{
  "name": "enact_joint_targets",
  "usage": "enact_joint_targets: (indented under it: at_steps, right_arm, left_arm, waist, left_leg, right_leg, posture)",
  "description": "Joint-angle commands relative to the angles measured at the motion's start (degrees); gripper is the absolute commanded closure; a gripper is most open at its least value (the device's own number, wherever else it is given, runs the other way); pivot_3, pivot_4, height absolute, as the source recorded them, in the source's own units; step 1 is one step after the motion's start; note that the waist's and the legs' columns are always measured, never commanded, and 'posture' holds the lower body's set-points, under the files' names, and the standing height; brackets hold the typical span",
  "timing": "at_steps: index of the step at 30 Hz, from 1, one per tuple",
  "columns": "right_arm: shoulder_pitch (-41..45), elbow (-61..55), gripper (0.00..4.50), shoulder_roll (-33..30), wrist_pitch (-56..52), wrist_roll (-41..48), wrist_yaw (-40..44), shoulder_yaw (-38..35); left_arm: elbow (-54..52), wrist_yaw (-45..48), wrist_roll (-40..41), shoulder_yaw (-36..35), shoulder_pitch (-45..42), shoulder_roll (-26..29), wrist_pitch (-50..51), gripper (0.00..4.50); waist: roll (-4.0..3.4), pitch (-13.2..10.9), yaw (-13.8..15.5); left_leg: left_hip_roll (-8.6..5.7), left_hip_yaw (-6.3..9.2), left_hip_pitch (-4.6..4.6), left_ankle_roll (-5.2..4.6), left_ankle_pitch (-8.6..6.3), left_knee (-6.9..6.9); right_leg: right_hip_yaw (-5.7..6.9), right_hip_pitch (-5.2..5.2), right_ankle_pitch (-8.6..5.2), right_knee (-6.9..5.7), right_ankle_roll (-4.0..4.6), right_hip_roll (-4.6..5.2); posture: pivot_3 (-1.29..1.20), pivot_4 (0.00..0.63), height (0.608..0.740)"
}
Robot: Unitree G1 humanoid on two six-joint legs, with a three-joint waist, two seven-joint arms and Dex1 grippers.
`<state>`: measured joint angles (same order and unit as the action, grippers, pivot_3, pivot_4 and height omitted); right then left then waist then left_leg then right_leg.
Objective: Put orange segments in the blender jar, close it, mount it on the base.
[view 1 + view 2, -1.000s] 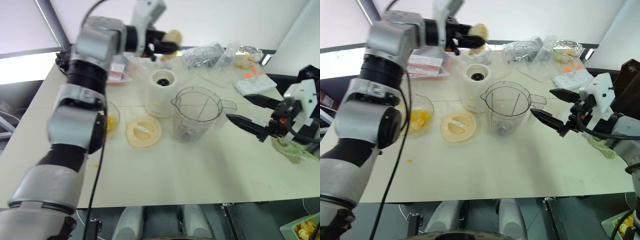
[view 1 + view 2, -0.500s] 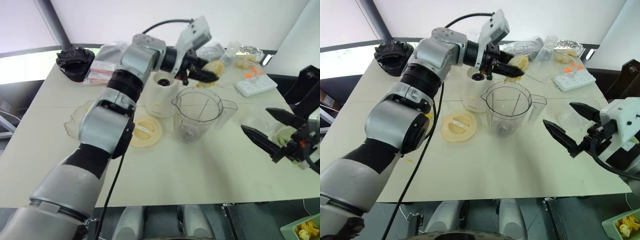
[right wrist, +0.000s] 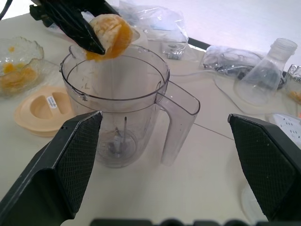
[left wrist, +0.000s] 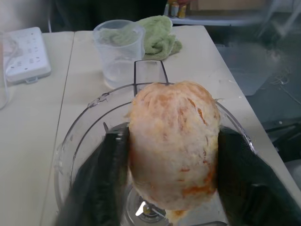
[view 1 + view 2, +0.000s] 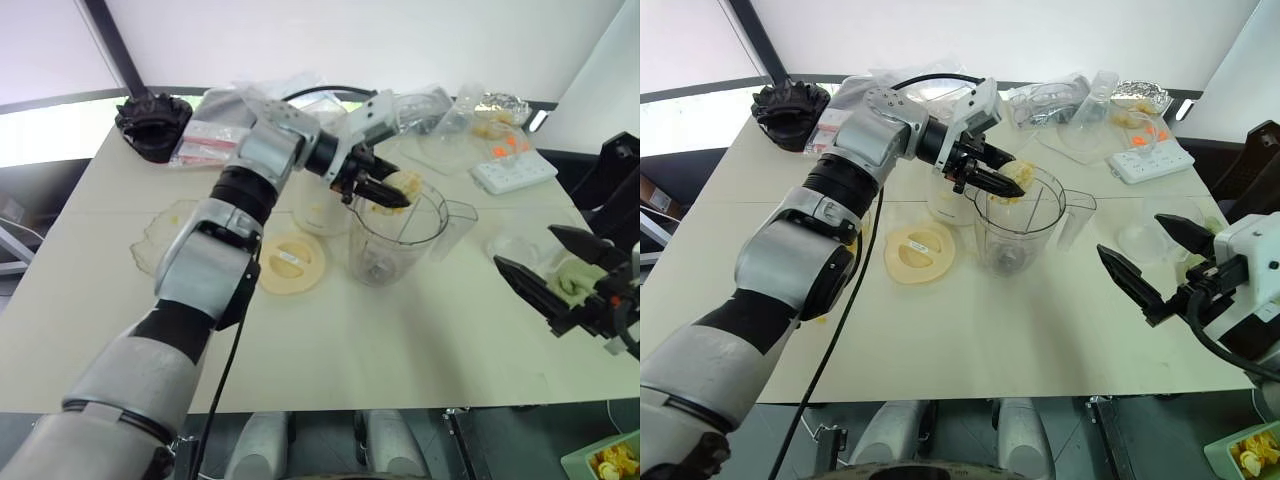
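- The blender jar (image 3: 117, 113) is clear, ribbed plastic, upright on the cream table (image 5: 400, 350), with its handle toward my right side and a metal blade at the bottom.
- The orange segments (image 4: 175, 146) form one pulpy, pale yellow-orange clump with whitish pith, rounded and longer than wide.
- In the left wrist view its long axis runs along the fingers, down toward the blade.
- My left gripper (image 5: 385, 193) reaches over the jar's rim; the clump sits between its two black fingers (image 4: 106, 174), which touch it on both sides, so I read it as clamped on the fruit.
- My right gripper (image 5: 1155, 265) hangs well apart from the jar, fingers spread wide, holding nothing.
- The flat cream lid (image 5: 290, 263) lies beside the jar.
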<state>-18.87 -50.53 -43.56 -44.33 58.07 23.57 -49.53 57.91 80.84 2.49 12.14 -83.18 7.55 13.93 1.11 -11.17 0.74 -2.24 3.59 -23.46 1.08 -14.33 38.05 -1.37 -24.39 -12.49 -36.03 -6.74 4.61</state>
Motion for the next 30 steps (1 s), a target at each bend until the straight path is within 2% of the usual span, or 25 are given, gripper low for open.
enact_joint_targets:
  at_steps: [1,2,11,14,17,20,24,26,30]
  right_arm:
    - [-1.0,-2.5,0.0,0.6,2.2,0.5,-1.3,-0.8]
    - [-1.5,-2.6,0.0,0.6,2.4,0.6,-1.4,-1.2]
    - [-7.2,-3.9,0.0,0.9,3.9,2.6,-2.7,-5.4]
    - [-8.8,-3.4,0.0,1.3,4.7,2.7,-3.0,-6.5]
    - [-12.4,0.1,0.0,4.1,7.6,-2.2,1.0,-6.9]
    - [-13.3,1.3,0.0,5.8,9.2,-6.2,0.3,-4.9]
    - [-14.9,5.3,0.0,8.2,11.3,-10.4,1.2,-4.3]
    - [-14.6,10.4,0.0,8.9,12.8,-12.8,1.3,-5.3]
    - [-10.1,19.1,0.0,9.8,14.1,-18.5,-4.2,-2.8]
  left_arm:
    - [-0.6,-2.1,1.3,-2.4,-0.3,-0.6,-2.4,0.14]
    - [-0.4,-3.0,1.3,-2.6,-0.2,-1.0,-3.2,0.02]
    - [3.1,-7.2,3.3,-7.0,-2.7,-2.0,-3.7,0.02]
    - [1.7,-5.6,4.7,-8.9,-1.6,0.7,-3.2,0.02]
    - [0.2,-6.0,5.8,-10.7,0.3,4.1,-2.0,0.02]
    - [-3.1,-5.0,6.6,-11.7,3.3,8.3,-0.1,0.02]
    - [-11.5,-4.3,7.5,-11.8,11.5,14.0,5.2,0.02]
    - [-19.5,-5.3,6.8,-9.8,17.8,15.6,6.5,0.02]
    - [-37.6,-5.3,7.8,-7.3,33.0,20.1,12.1,0.02]
  waist:
    - [0.0,0.0,0.0]
    - [0.0,0.0,0.0]
    - [0.0,0.0,0.0]
    - [0.0,0.0,-0.2]
    - [-0.01,0.0,-0.1]
    - [-0.04,0.0,-0.2]
    - [-0.05,0.0,0.2]
    - [-0.04,0.0,0.3]
    - [0.2,0.0,0.2]
  left_leg:
    - [0.0,0.0,0.0,0.0,0.0,0.0]
    - [0.0,0.0,0.0,0.0,0.0,0.0]
    - [-0.01,0.01,0.0,0.0,0.0,0.01]
    - [0.0,0.0,0.01,0.0,0.0,0.01]
    - [0.02,0.02,0.02,-0.01,-0.01,-0.02]
    - [0.03,-0.03,0.07,-0.01,-0.01,-0.02]
    - [0.07,0.23,0.06,-0.01,-0.01,-0.08]
    - [0.06,0.31,0.04,-0.01,-0.01,-0.12]
    - [0.04,0.34,-0.02,0.0,-0.02,-0.22]
  right_leg:
    - [0.0,0.0,0.0,0.0,0.0,0.0]
    - [0.0,0.0,0.0,0.0,0.0,0.0]
    - [0.0,0.02,-0.02,0.01,-0.03,0.0]
    - [0.0,0.02,-0.02,0.01,-0.03,-0.01]
    - [0.01,0.02,-0.03,0.0,-0.02,-0.04]
    - [-0.04,0.04,-0.03,0.0,-0.03,-0.02]
    - [0.1,0.06,-0.06,-0.06,0.03,-0.12]
    - [0.15,0.06,-0.06,-0.05,0.04,-0.12]
    - [0.14,0.06,-0.05,0.1,0.06,-0.05]
  posture:
    - [0.0,0.15,0.74]
    - [0.0,0.15,0.74]
    - [0.0,0.15,0.74]
    - [0.0,0.15,0.74]
    - [0.0,0.15,0.74]
    - [0.0,0.15,0.74]
    - [0.0,0.15,0.74]
    - [0.0,0.15,0.74]
    - [0.0,0.15,0.74]
